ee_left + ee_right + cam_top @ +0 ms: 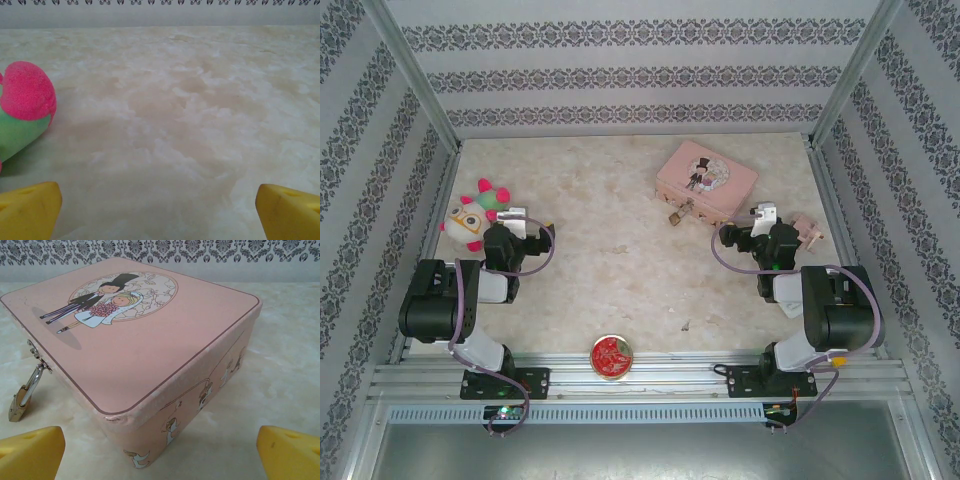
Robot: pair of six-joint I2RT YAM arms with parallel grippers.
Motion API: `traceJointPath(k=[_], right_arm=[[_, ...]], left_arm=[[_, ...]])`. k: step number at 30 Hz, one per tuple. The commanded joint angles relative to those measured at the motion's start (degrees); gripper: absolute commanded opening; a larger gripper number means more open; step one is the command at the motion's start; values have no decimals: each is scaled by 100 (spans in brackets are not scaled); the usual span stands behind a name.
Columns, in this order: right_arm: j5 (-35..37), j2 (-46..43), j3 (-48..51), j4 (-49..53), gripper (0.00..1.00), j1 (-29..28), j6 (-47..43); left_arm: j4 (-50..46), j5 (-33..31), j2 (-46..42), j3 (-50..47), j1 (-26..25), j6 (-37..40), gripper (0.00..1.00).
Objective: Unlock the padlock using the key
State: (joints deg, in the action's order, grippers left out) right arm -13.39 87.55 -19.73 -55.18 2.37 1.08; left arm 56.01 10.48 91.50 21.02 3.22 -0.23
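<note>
A tiny brass padlock hangs by its thin shackle from the hasp on the side of a pink illustrated tin. From above, the padlock sits at the near side of the tin. My right gripper is open, its yellow fingertips wide apart just short of the tin's near corner, nothing between them. From above, the right gripper is right of the padlock. My left gripper is open over bare table, at the left. I cannot make out the key.
A pink-and-green plush toy lies just left of the left gripper, its edge showing. A red round tin sits at the near edge. A small pale pink object lies right of the right gripper. Patterned walls enclose the table.
</note>
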Motion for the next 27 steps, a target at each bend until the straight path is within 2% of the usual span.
traceJointPath(k=[1, 27], right_arm=[[-14, 43, 39, -221, 98, -52, -70], [346, 44, 39, -98, 98, -44, 60]], left_arm=[[-15, 18, -19, 52, -6, -12, 99], [-20, 21, -19, 52, -6, -13, 99]])
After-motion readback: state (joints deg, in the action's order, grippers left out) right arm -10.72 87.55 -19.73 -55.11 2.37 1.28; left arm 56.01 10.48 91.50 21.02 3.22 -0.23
